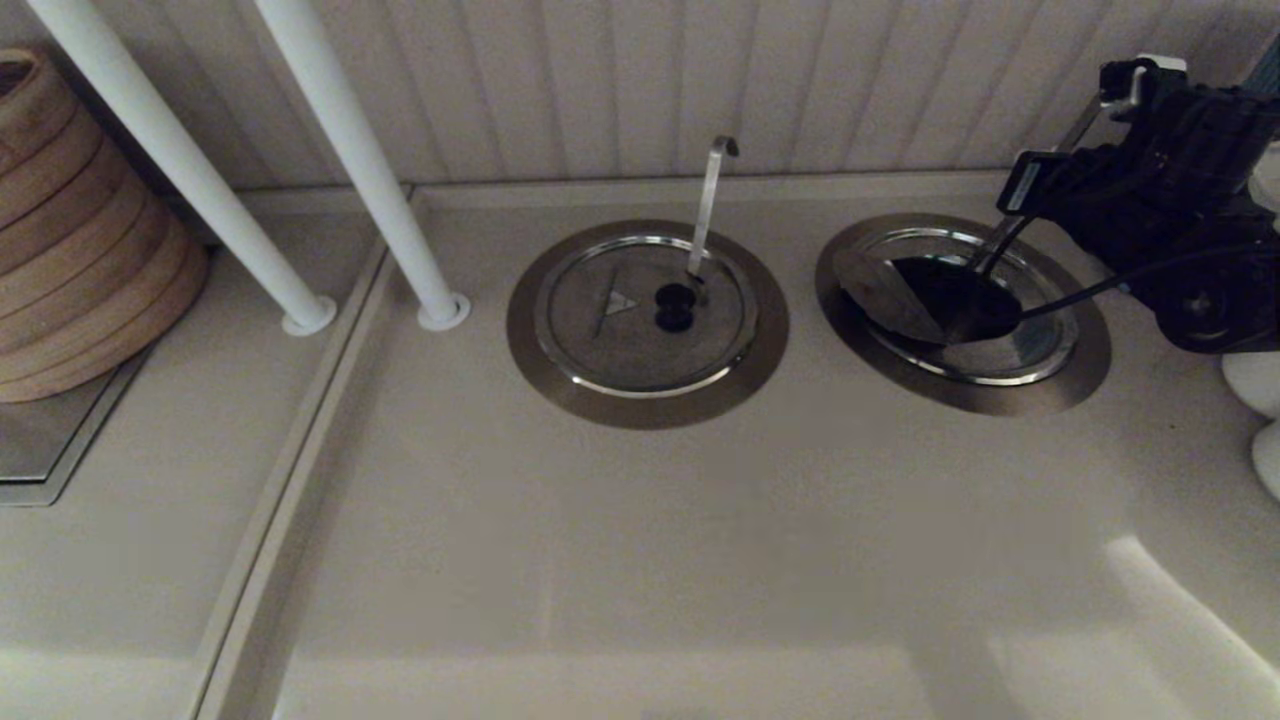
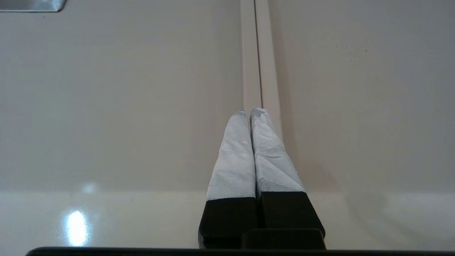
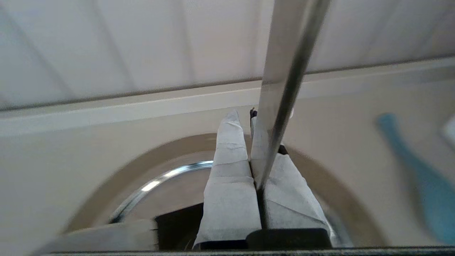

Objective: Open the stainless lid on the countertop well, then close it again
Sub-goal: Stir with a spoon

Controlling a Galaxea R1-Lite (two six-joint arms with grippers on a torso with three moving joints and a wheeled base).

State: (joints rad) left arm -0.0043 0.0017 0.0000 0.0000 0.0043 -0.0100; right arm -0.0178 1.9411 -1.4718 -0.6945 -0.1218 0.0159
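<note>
The countertop well (image 1: 1092,362) lies at the right, inside a wide brushed-steel ring. Its stainless lid stands folded open: the left half (image 1: 885,292) tilts up over a dark opening (image 1: 950,300), and the right half (image 1: 1035,345) lies flat. The knob is hidden. A straight ladle handle (image 1: 1060,155) rises from the opening. My right gripper (image 1: 1025,185) hangs above the well's back right edge, shut, with the ladle handle between its fingers (image 3: 231,167). The handle (image 3: 280,89) sticks up from between them. My left gripper (image 2: 249,111) is shut and parked over a counter seam, outside the head view.
A second well with a closed lid (image 1: 640,315) and a hook-tipped ladle handle (image 1: 710,200) sits left of the open one. Two slanted white posts (image 1: 350,150) stand further left, beside stacked bamboo steamers (image 1: 70,240). White round objects (image 1: 1255,385) crowd the right edge.
</note>
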